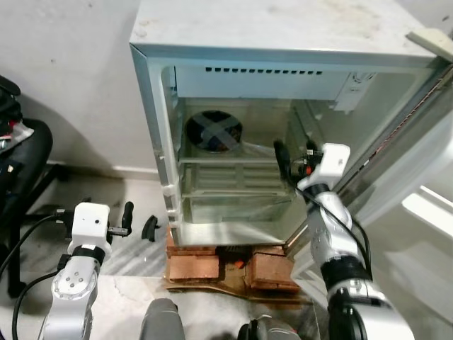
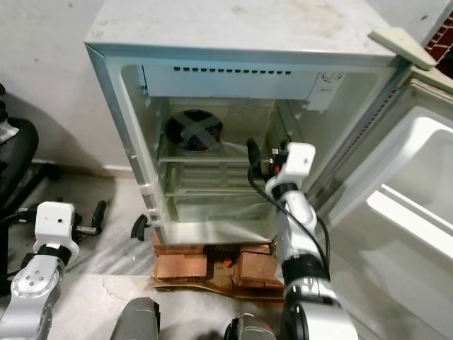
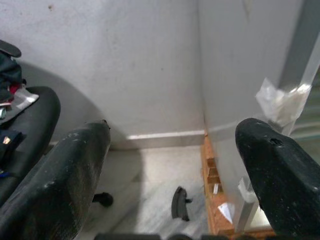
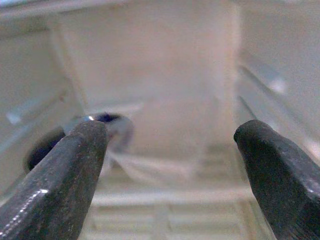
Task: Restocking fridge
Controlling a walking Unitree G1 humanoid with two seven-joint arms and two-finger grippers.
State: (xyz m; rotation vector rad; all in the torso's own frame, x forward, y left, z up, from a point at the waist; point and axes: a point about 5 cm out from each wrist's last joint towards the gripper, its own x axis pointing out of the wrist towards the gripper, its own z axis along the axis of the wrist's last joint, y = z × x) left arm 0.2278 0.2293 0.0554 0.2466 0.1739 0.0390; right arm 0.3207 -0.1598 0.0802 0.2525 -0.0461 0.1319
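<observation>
One plastic-wrapped bowl (image 1: 213,132) sits on the top shelf of the open mini fridge (image 1: 233,49), so restocking looks barely begun. The right gripper (image 1: 294,161) hovers inside the fridge mouth, spread and empty; the left gripper (image 1: 139,222) hangs low, also spread and empty.

1. One fridge (image 1: 283,42), centre of the frame, with one open door (image 2: 396,212) at right.
2. One dark bowl (image 1: 213,132) on the upper shelf.
3. Two brick stacks (image 1: 192,265) under the fridge.
4. Two grippers: left gripper (image 1: 139,224) at lower left, right gripper (image 1: 294,159) at centre right.
5. One black chair (image 1: 21,170) at the left edge.
</observation>
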